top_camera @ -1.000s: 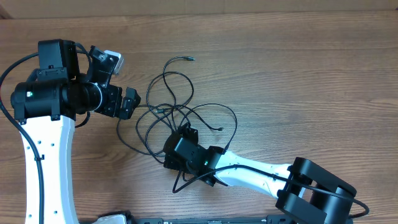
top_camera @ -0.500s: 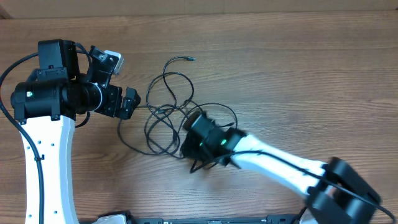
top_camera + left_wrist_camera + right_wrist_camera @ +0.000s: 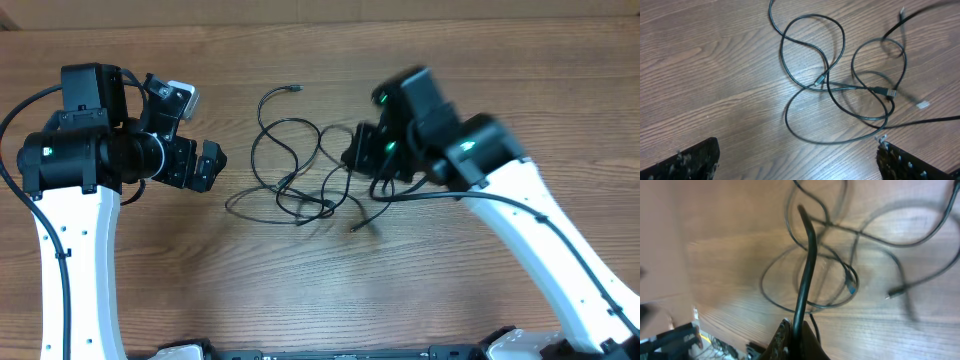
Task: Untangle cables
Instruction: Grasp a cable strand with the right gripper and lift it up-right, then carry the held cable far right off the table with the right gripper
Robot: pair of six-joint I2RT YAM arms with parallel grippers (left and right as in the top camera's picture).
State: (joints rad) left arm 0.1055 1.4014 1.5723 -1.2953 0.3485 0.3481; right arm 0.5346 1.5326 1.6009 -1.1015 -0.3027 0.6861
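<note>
Lying in loose, overlapping loops on the wooden table (image 3: 300, 300), the cables (image 3: 297, 178) sit at the centre of the overhead frame, between the two arms. The left fingers (image 3: 690, 160) stand spread wide at the bottom corners of the left wrist frame, holding nothing and apart from the tangle that lies above them there. The right fingers (image 3: 795, 342) are pressed together at the bottom of the right wrist frame, pinching one black strand of the cables that rises from them over the tangle. In the overhead frame that arm appears blurred, right of centre.
</note>
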